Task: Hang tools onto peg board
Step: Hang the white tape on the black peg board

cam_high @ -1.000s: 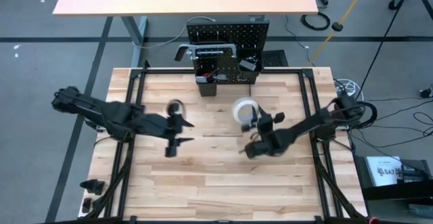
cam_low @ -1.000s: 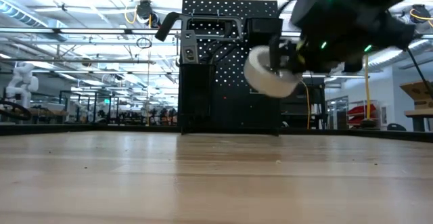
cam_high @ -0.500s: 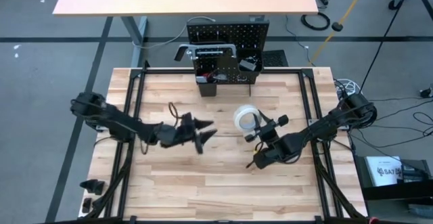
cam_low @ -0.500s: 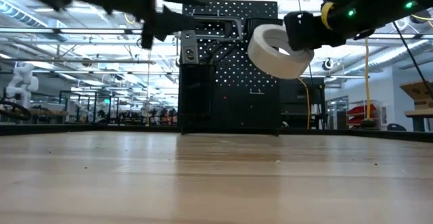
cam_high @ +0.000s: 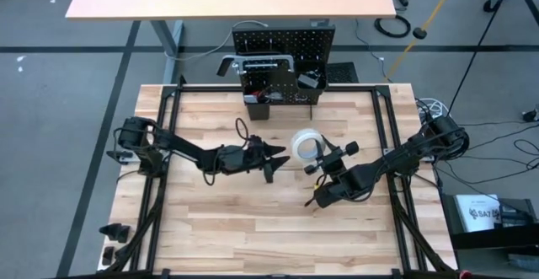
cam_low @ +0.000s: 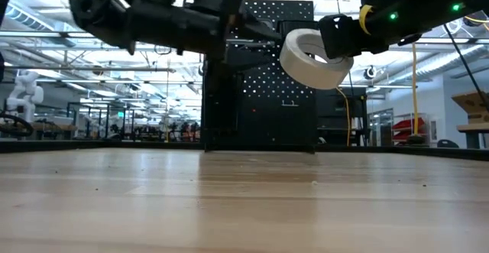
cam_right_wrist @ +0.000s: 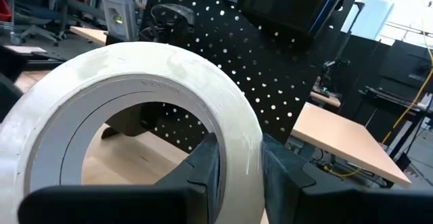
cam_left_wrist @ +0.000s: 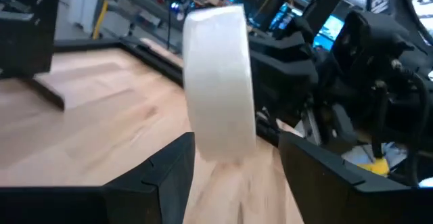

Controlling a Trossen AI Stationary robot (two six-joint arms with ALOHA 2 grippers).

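**A:** What has the right gripper (cam_high: 313,154) got?

**B:** The white tape roll (cam_high: 305,144), pinched through its wall: one finger inside the ring, one outside, plain in the right wrist view (cam_right_wrist: 145,109). The roll hangs in the air, clear of the table (cam_high: 253,228).

**A:** And the left gripper (cam_high: 271,158)?

**B:** Fingers spread, nothing between them. The roll sits just ahead of the tips, edge-on to them in the left wrist view (cam_left_wrist: 220,82). Whether a fingertip touches it, I cannot tell; from above the tips come up right beside its rim.

**A:** Where is the peg board (cam_high: 284,51) from there?

**B:** Beyond both grippers, upright at the table's far edge. In the low view (cam_low: 263,85) the left arm crosses its upper left part and the roll (cam_low: 313,54) overlaps its upper right, so much of what hangs there is hidden.

**A:** Can you name anything on it?

**B:** From above, a grey bar clamp (cam_high: 257,61) across the front and a black bin (cam_high: 257,106) below with tools I cannot make out.
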